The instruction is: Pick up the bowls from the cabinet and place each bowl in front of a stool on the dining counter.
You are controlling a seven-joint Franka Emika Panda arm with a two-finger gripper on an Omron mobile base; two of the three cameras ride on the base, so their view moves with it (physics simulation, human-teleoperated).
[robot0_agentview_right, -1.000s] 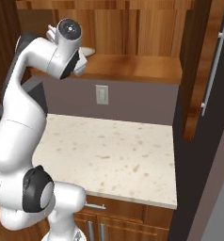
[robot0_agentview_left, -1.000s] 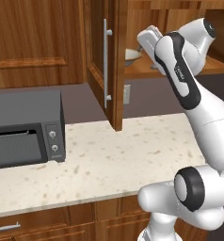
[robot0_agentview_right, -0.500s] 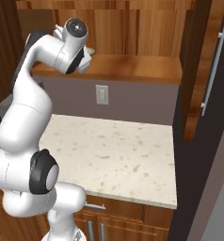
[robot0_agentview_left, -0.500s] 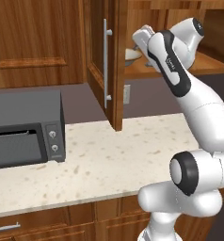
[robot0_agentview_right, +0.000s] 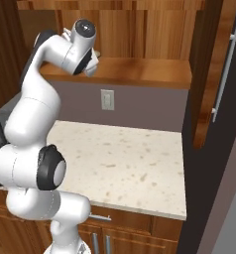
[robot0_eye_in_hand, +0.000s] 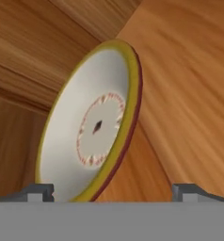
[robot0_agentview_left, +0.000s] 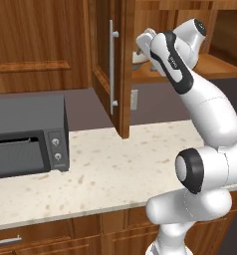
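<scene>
The cabinet (robot0_agentview_left: 121,74) hangs with its door swung open, silver bar handle (robot0_agentview_left: 112,67) facing me. On its shelf (robot0_agentview_right: 140,72) rests a bowl (robot0_eye_in_hand: 92,127), cream inside with a yellowish-brown rim; a sliver of the bowl (robot0_agentview_left: 137,58) peeks past the door edge. My gripper (robot0_eye_in_hand: 114,192) is open inside the cabinet, its two fingertips (robot0_eye_in_hand: 38,190) standing either side of the bowl's near rim, apart from it. In the left base view the gripper (robot0_agentview_left: 143,44) sits just above that bowl. The dining counter is out of view.
Below the cabinet runs a speckled counter (robot0_agentview_left: 115,164) with a dark oven (robot0_agentview_left: 26,137) at its left. A wall outlet (robot0_agentview_right: 107,99) sits on the grey backsplash. The open cabinet door (robot0_agentview_right: 214,74) juts out over the middle of the counter.
The arm has swung further into the cabinet, bringing the hand closer to the bowl. The jaws have stayed open.
</scene>
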